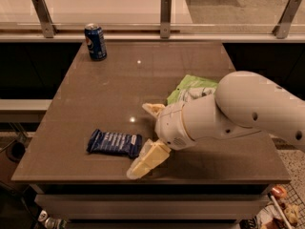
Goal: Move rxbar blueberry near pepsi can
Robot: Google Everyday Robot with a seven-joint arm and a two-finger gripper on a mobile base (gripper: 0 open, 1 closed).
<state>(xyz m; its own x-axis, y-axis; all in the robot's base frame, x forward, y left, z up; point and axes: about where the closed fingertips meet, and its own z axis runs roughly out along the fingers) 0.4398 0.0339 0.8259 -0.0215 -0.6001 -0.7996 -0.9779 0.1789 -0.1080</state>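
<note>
The rxbar blueberry [114, 143] lies flat near the table's front left, a dark blue wrapper with white lettering. The pepsi can [96, 42] stands upright at the far left corner of the table. My gripper [145, 136] is just right of the bar, low over the table. Its two cream fingers are spread apart, one finger [147, 160] at the bar's right end near the front edge, the other [153, 109] farther back. Nothing is held between them.
A light green snack bag [191, 88] lies behind my white arm [238, 113] at the right middle of the brown table [133, 75]. A glass railing with metal posts [165, 16] runs behind the table. The table's front edge is close to the bar.
</note>
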